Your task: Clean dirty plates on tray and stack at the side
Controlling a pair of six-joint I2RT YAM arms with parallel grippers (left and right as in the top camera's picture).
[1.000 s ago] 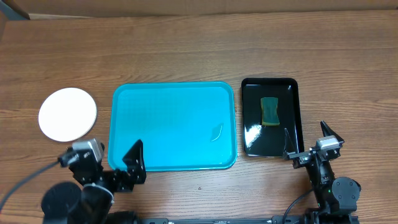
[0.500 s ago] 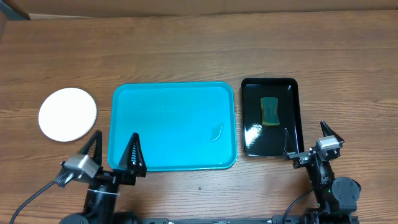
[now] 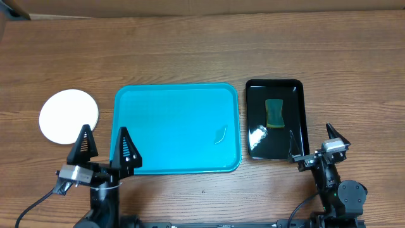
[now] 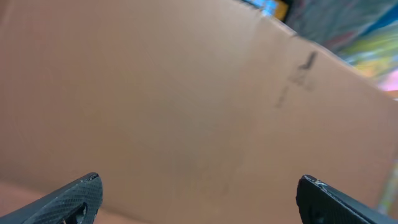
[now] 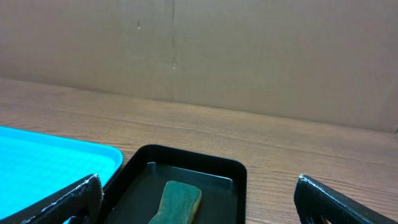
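The turquoise tray [image 3: 177, 120] lies mid-table, its glossy floor showing one faint curved mark toward the right. A round white plate [image 3: 69, 116], clean-looking, lies on the wood left of the tray, apart from its rim; whether others lie under it cannot be told. The left gripper [image 3: 104, 144] hangs at the tray's near left corner, jaws spread wide and holding nothing, and its camera faces a cardboard wall [image 4: 186, 93]. The right gripper [image 3: 312, 142] sits at the near right corner of the black tray [image 3: 259, 142], equally wide, pointing toward the green sponge [image 3: 274, 112].
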